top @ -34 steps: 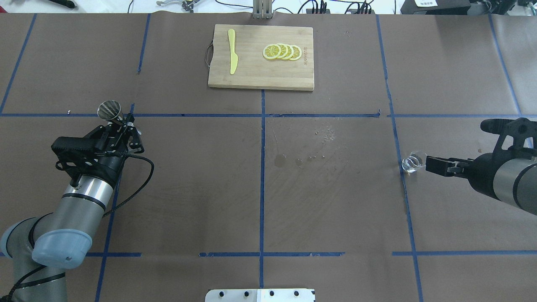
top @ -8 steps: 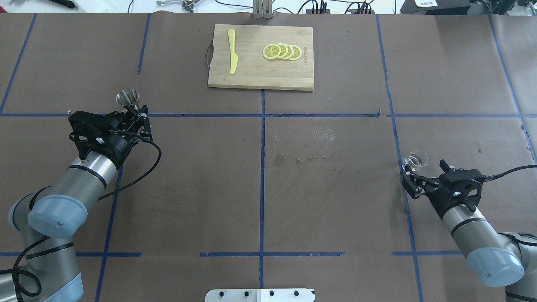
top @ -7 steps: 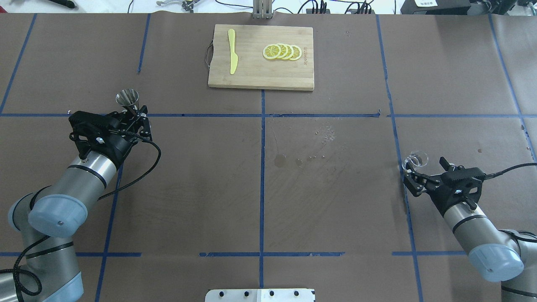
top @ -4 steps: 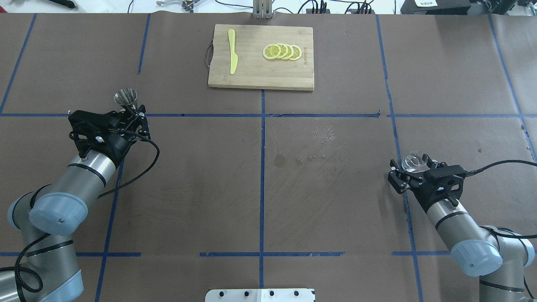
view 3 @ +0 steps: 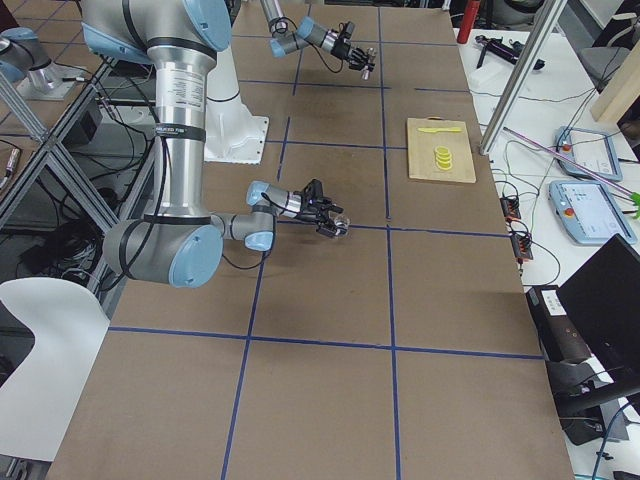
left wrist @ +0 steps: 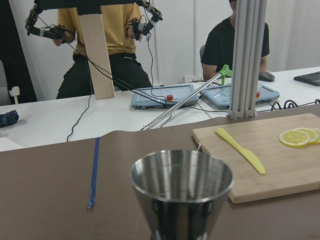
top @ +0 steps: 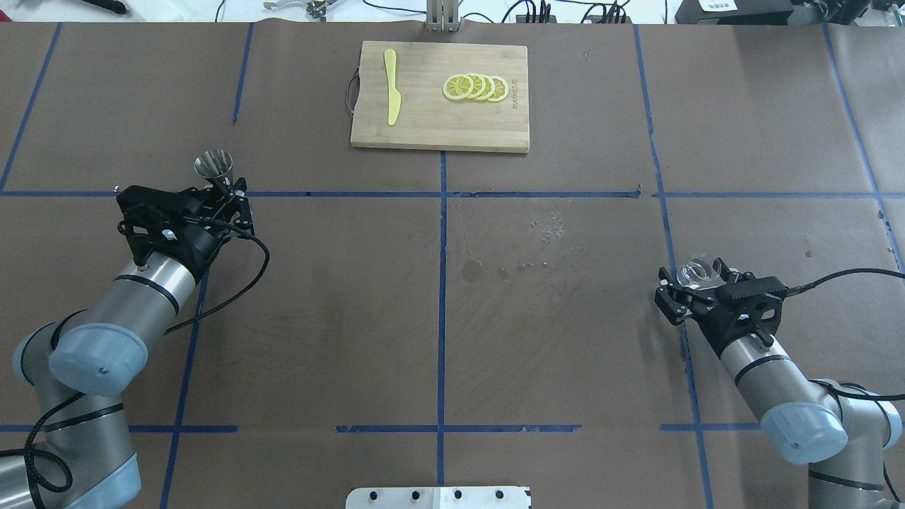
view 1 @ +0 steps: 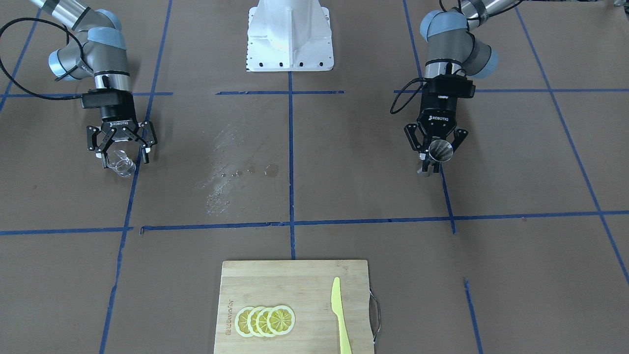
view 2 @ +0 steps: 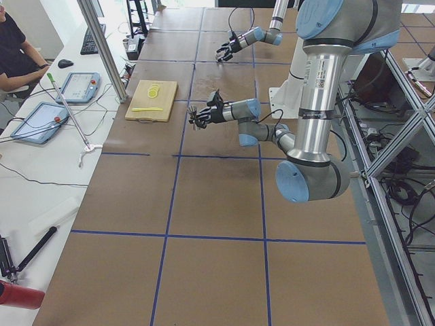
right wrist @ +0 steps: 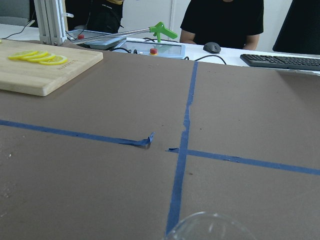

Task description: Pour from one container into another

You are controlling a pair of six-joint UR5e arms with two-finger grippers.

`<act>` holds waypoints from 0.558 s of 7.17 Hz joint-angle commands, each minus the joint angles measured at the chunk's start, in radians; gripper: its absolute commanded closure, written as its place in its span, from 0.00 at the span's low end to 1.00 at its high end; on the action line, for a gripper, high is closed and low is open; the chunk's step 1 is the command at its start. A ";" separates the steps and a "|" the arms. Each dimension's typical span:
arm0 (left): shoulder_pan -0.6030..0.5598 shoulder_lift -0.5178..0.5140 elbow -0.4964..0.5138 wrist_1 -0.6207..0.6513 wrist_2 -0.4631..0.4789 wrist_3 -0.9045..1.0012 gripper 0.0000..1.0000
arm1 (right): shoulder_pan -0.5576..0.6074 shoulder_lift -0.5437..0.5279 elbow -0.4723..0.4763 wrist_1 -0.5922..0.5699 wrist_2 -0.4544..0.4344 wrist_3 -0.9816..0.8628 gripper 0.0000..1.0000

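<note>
Brown-papered table (top: 565, 353) w/ blue tape grid. Wooden cutting board (top: 438, 124) at far centre. L gripper (top: 228, 189), on left side, is clamped on waist of steel jigger (top: 214, 164). R gripper (top: 696, 277), on right side, has fingers spread wide either side of glass cup (top: 700, 270), not pinching it. Yellow knife (top: 391, 86) on board's left part, lemon slices (top: 475, 87) fanned on its right. Jigger upright, mouth up. Glass cup sits btwn R fingers, near right.

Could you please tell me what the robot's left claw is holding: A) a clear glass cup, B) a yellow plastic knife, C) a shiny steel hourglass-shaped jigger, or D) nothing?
C: the left claw is shut on the shiny steel hourglass-shaped jigger.
</note>
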 commanded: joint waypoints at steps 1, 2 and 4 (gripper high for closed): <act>0.000 -0.001 0.000 -0.001 0.000 0.000 1.00 | 0.008 -0.001 -0.006 0.008 0.000 -0.001 0.00; -0.005 -0.001 0.000 0.000 -0.002 0.000 1.00 | 0.011 -0.001 -0.006 0.008 0.003 -0.001 0.00; -0.006 -0.004 0.000 0.000 -0.002 0.000 1.00 | 0.017 -0.004 -0.009 0.008 0.005 0.001 0.00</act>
